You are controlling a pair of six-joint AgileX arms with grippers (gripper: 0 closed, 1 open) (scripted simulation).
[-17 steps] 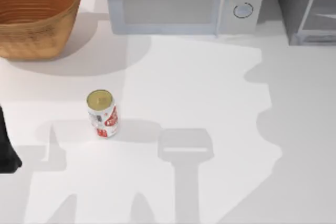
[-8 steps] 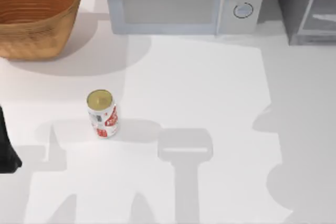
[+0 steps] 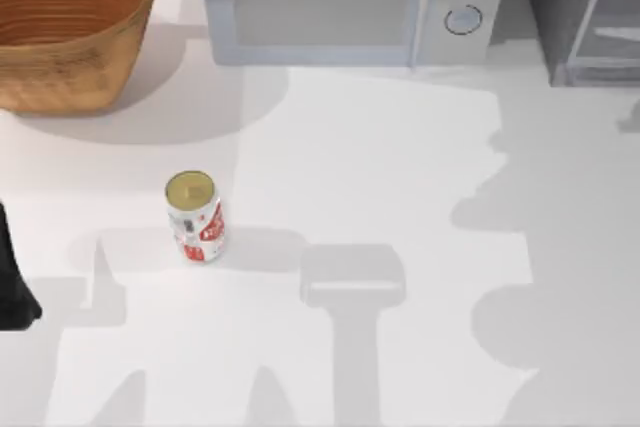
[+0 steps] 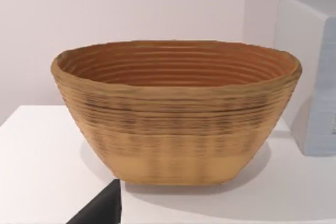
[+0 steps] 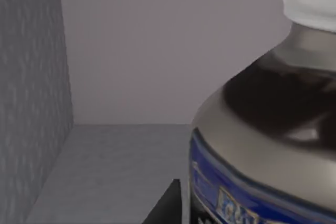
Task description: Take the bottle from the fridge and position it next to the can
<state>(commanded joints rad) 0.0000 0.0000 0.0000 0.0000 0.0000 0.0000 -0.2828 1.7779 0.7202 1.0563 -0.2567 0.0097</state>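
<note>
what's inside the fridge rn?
The bottle stands inside the fridge, close up in the right wrist view: white cap, dark drink, blue-marked label. Its base is out of frame. From the top view, the fridge interior is mostly out of frame.

Bright even light, soft table (image 3: 400, 147) shadows
</note>
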